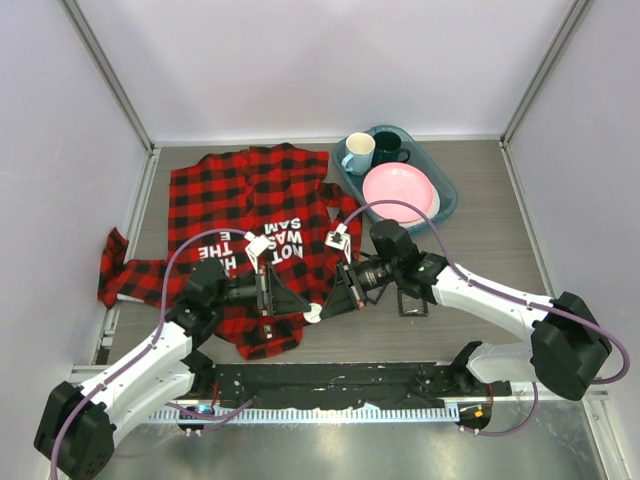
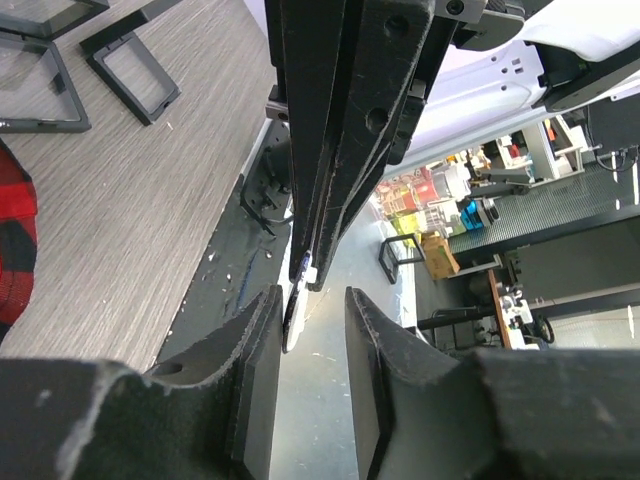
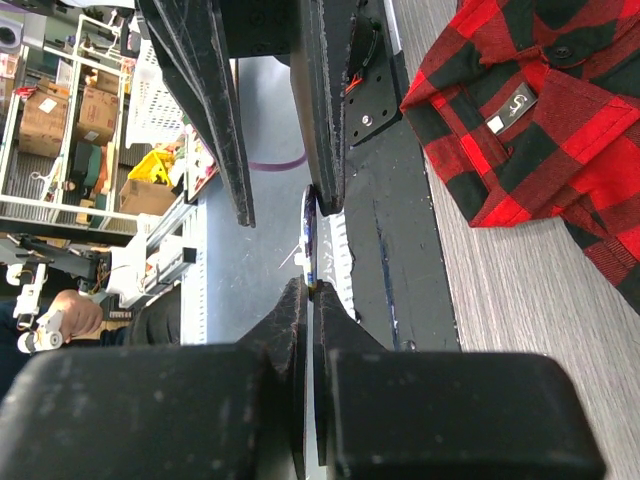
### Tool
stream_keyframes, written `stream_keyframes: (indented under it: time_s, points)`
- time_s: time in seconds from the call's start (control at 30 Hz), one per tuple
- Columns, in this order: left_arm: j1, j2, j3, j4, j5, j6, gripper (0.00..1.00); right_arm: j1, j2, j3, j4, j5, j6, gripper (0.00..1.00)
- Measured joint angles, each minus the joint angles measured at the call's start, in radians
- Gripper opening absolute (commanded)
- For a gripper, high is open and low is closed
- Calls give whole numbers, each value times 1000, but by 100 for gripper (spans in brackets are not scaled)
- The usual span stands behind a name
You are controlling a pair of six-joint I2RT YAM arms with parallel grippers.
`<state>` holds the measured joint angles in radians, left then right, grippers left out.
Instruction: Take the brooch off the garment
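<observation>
The garment [image 1: 250,200], a red-and-black checked shirt with white lettering, lies flat at the table's left and middle. The brooch [image 1: 313,315], a small white disc, is held up just beside the right edge of the shirt's collar end, clear of the cloth. My right gripper [image 3: 312,290] is shut on the edge of the brooch [image 3: 309,245], seen edge-on. My left gripper [image 2: 312,293] faces it with its jaws apart. The brooch [image 2: 293,312] sits between them, close against the left finger [image 2: 262,340]. The shirt's collar and label [image 3: 540,130] lie off to one side.
A blue tray [image 1: 445,200] at the back right holds a pink plate [image 1: 397,190], a white mug [image 1: 357,152] and a dark mug [image 1: 388,147]. Black frame pieces [image 2: 130,70] lie on the wood near the right arm. The black base rail [image 1: 330,385] runs along the near edge.
</observation>
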<state>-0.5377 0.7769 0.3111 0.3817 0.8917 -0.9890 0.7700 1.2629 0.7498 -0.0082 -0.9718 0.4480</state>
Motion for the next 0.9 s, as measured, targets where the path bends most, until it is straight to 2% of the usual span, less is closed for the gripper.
stream_keyframes:
  time_s: [0.27, 0.3, 0.33, 0.37, 0.4, 0.43, 0.53, 0.73, 0.77, 0.87, 0.9]
  points:
    - [-6, 0, 0, 16, 9, 0, 30, 0, 2, 21, 0, -3, 0, 1]
    - [-7, 0, 0, 18, 9, 0, 27, 0, 2, 21, 0, -4, 0, 1]
    - [-7, 0, 0, 19, 10, 0, 19, 0, 2, 21, 0, -6, 0, 1]
    - [-8, 2, 0, 20, 10, 0, 17, 0, 2, 21, 0, -8, 0, 1]
    - [-8, 5, 0, 21, 10, -1, 5, 0, 2, 22, 0, -10, 0, 1]
    - [-8, 8, 0, 20, 10, 0, 0, 0, 2, 23, 0, -12, -1, 1]
    - [-8, 8, -1, 23, 9, 9, 0, 0, 3, 23, -7, -15, 0, 1]
    - [-10, -48, -3, -23, -64, 32, 0, -1, 6, 26, 2, 34, 16, 30]
    - [-10, -67, -8, -28, -88, 30, 0, -1, 5, 23, 16, 50, 30, 38]
    - [-10, -119, -18, -31, -160, 23, 0, -1, -19, -19, 96, 118, 78, 52]
    - [-10, -137, -23, -29, -183, 19, 0, -1, -36, -41, 121, 142, 92, 54]
